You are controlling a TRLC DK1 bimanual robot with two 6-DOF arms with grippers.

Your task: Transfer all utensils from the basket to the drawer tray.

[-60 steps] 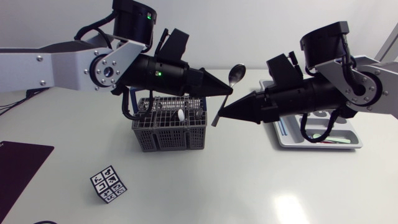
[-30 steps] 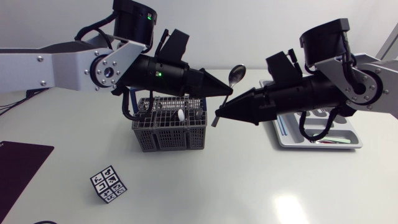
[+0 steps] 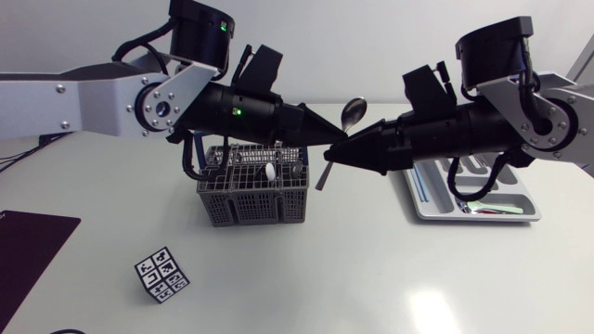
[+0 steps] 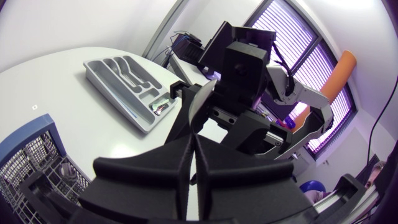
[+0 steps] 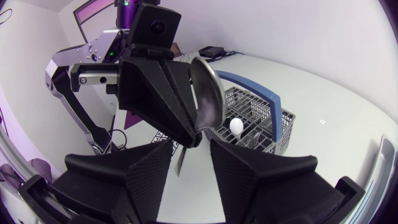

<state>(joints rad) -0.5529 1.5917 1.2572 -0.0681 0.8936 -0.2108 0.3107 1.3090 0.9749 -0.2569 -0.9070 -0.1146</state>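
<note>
The left arm (image 3: 93,97), at the frame's upper left, has a flat silver-grey link dotted with small screws, black joints showing green lights, and a black cable looped beneath. The right arm (image 3: 548,121), upper right, matches, with black cables. The left gripper (image 3: 343,136) and right gripper (image 3: 328,156) are matte black tapering wedges.

Cannot follow the spoon (image 3: 353,112) along its mid-handle, covered where left gripper (image 3: 342,137) and right gripper (image 3: 329,159) meet. Cannot name the utensils (image 3: 269,172) in the basket (image 3: 251,202): too small. Loses much of the drawer tray (image 3: 520,213) behind the right arm (image 3: 455,139). Cuts the black mat (image 3: 28,246) at the tabletop's left edge.
</note>
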